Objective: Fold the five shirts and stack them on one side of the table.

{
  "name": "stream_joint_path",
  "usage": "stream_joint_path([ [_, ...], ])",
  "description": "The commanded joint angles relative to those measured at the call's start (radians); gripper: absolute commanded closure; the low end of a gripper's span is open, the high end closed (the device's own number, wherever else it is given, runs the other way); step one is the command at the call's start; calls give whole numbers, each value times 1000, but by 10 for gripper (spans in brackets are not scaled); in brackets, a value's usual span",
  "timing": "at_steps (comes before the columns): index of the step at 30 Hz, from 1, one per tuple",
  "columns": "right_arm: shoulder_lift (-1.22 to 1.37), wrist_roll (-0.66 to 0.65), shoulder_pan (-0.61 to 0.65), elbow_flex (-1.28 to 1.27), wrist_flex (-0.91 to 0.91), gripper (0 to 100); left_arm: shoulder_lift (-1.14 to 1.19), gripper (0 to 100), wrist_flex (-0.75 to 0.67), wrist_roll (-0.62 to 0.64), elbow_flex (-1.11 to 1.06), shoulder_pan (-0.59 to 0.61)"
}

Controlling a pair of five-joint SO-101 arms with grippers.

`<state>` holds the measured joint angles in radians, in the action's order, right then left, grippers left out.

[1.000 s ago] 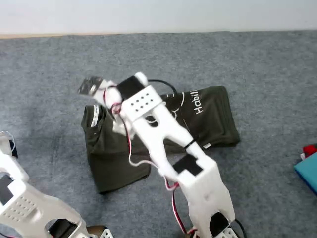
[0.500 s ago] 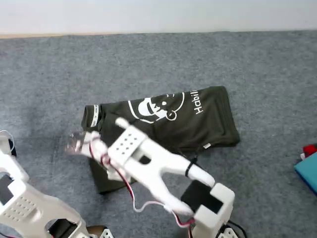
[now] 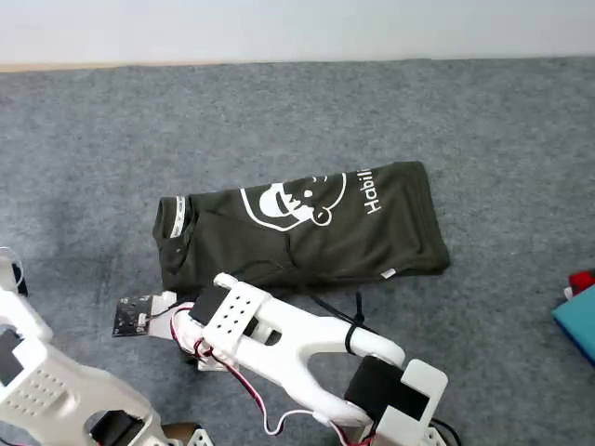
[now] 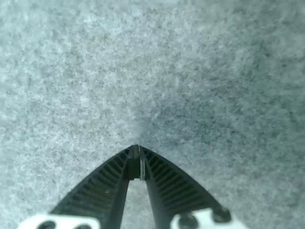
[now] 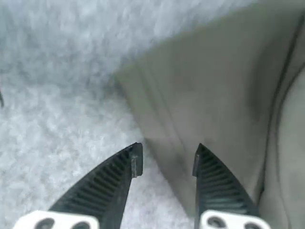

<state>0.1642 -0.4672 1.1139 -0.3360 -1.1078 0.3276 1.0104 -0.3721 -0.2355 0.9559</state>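
A dark olive shirt (image 3: pixel 307 228) with a white print is seen folded near the middle of the grey felt desk (image 3: pixel 465 111). The right arm (image 3: pixel 279 334) is stretched from 6 o'clock toward the shirt's corner at 7 o'clock. In its wrist view the right gripper (image 5: pixel 167 160) is held moderately open and nothing is grasped; the shirt's edge (image 5: pixel 214 95) is seen just ahead, between the two fingers. The left arm (image 3: pixel 46 390) is placed at 8 o'clock, apart from the shirt. The left gripper (image 4: pixel 138 155) is closed fully, tip against tip, with nothing in it, above the bare felt (image 4: pixel 143 71). A blue object (image 3: pixel 578 321) is cut by the edge at 4 o'clock.
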Motion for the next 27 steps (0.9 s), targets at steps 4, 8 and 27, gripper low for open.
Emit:
stream_joint_path([
  [4,88,-32,4,28,59,814,-72,996,-15,-5,31,8],
  [8,133,-32,4,75,54,815,-72,996,-15,-5,31,8],
  [27,137,-35,1,106,21,987,-72,996,-12,-5,30,8],
])
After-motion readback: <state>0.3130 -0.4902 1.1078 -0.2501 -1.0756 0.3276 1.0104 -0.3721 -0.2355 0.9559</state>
